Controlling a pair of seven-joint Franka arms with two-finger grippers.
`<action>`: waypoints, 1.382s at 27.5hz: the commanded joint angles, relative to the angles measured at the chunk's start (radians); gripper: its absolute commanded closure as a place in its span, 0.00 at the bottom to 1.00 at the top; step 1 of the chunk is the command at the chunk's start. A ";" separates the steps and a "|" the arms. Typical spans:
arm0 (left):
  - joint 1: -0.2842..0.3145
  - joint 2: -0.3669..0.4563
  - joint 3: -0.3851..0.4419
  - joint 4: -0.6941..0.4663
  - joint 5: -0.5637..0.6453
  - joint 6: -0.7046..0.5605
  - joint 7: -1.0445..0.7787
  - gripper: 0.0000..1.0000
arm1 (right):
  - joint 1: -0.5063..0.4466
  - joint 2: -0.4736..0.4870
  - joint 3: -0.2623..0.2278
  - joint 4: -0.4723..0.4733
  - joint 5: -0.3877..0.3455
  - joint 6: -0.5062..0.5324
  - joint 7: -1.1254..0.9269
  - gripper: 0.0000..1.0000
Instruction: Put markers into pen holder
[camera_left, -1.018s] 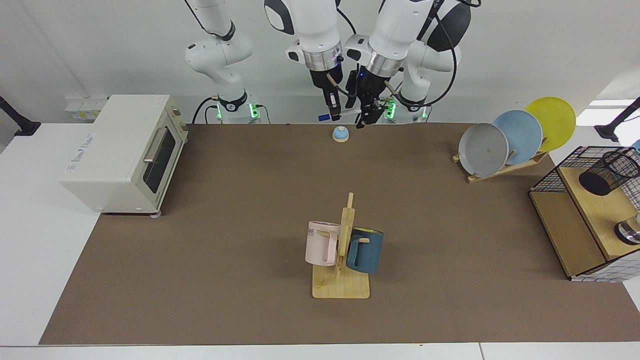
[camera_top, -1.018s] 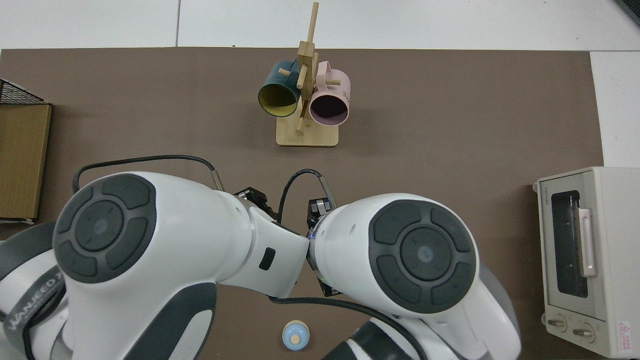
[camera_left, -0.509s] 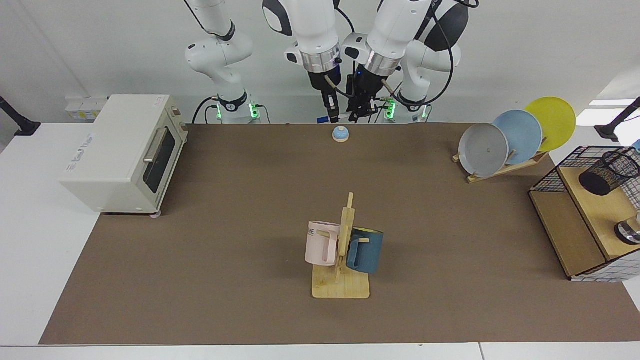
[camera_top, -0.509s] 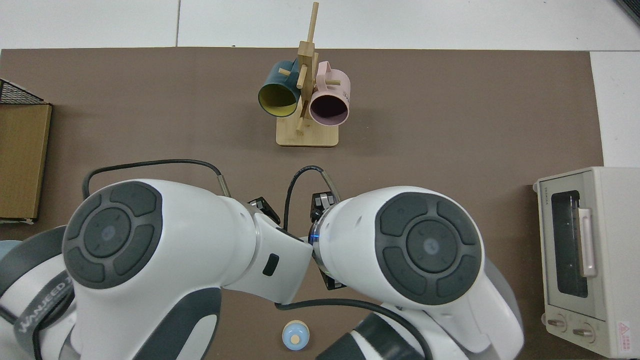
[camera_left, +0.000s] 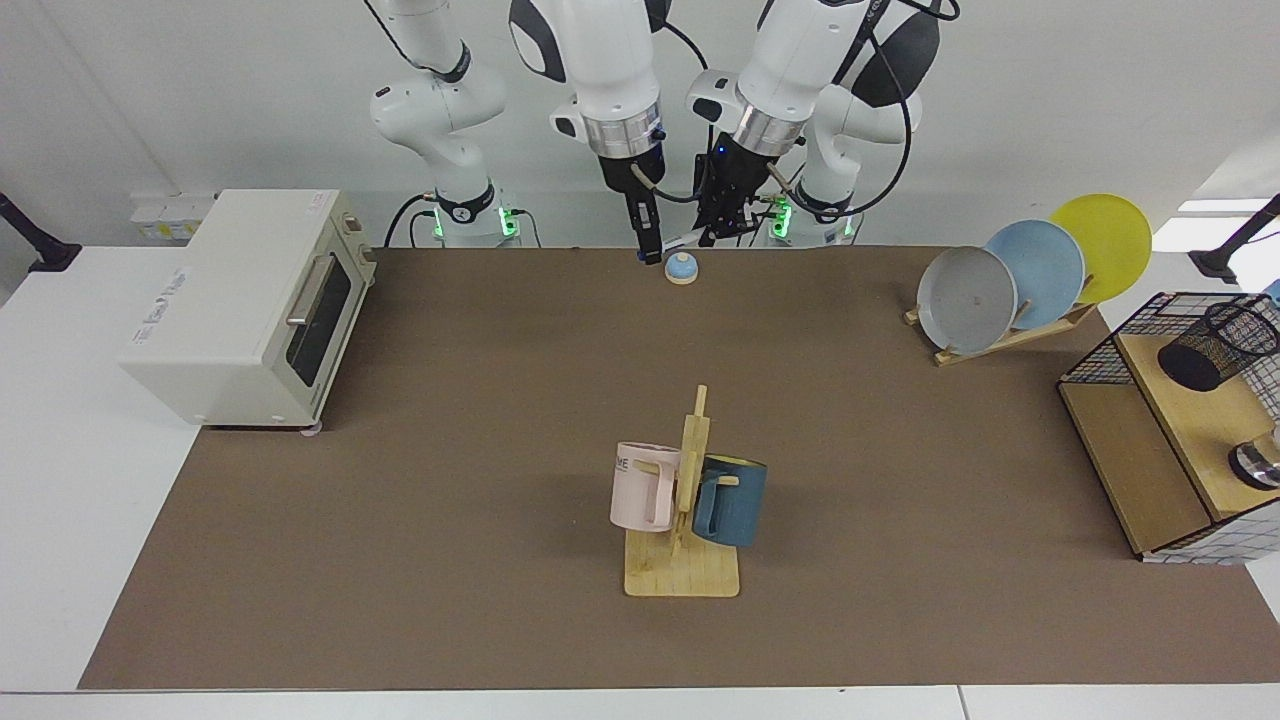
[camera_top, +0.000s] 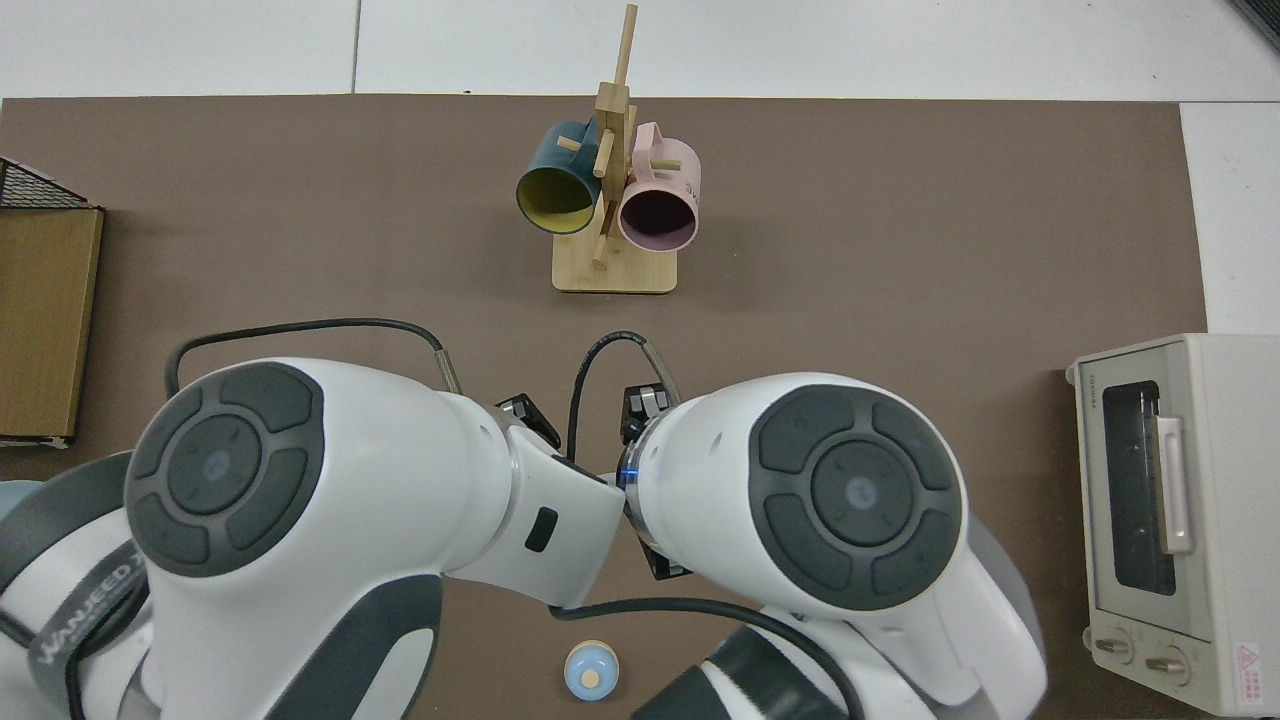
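The marker, a slim white barrel, hangs tilted just above the table's far edge, between the two grippers. My left gripper is shut on its upper end. My right gripper stands just beside the marker's lower end, open and apart from it. The pen holder, a black mesh cup, stands on the wooden shelf of the wire rack at the far right of the facing view. In the top view both arms' bulky joints cover the grippers and the marker, and the pen holder is out of that view.
A small blue-domed bell sits right below the grippers. A mug tree with a pink and a blue mug stands mid-table. A toaster oven is at the view's left. A plate rack with three plates is near the wire rack.
The marker has passed from my right gripper to my left. The right gripper let go and moved toward the view's left and down. The left gripper rose slightly with the marker.
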 joint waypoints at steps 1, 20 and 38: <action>0.008 -0.014 0.009 -0.027 0.013 0.024 -0.049 1.00 | -0.111 -0.028 0.008 -0.026 -0.008 -0.020 -0.236 0.00; 0.203 -0.014 0.010 -0.027 0.188 -0.003 -0.055 1.00 | -0.275 -0.051 -0.001 -0.029 -0.077 -0.049 -1.273 0.00; 0.387 -0.016 0.016 0.023 0.450 -0.116 0.069 1.00 | -0.295 -0.109 -0.005 0.015 -0.180 -0.145 -1.714 0.00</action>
